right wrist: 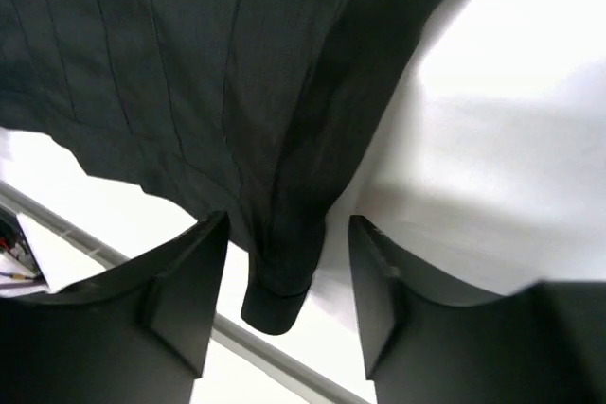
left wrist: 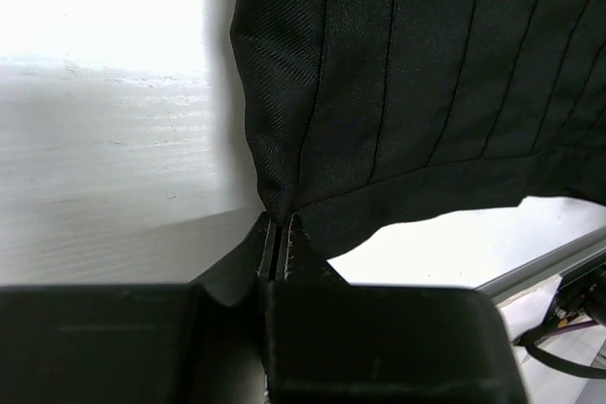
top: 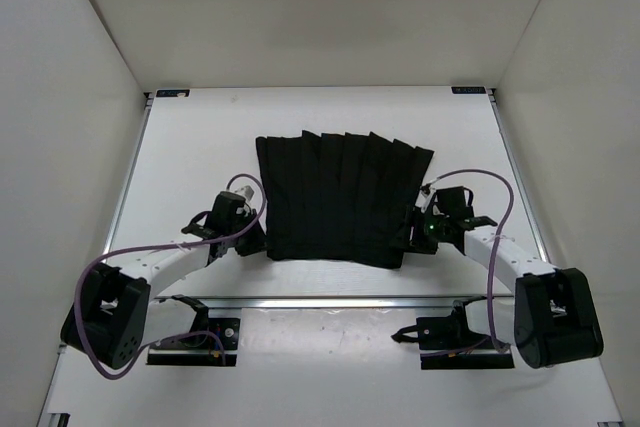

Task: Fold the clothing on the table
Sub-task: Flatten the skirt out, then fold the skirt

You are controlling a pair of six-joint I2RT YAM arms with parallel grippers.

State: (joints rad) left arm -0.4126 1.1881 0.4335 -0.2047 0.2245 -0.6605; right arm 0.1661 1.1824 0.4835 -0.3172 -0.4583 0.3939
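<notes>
While the clothing (top: pixel 335 197) lies spread at the centre of the table (top: pixel 200 137), two grippers flank it.
Left gripper (left wrist: pixel 280 234) pinches the near-left corner; right gripper (right wrist: pixel 289 229) has fingers apart around the near-right corner.

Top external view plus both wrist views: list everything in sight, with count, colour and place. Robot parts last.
pleated garment: one, black, spread flat mid-table
table: one, white, under everything
wall panels: three, white, left, far and right sides
metal rail: one, silver, across the near edge
cables: two, purple, looping along the arms
arms: two, white with black joints, near edge
left hand: one, black, shut on the garment's near left corner
right hand: one, black, open, straddling the near right corner
</notes>
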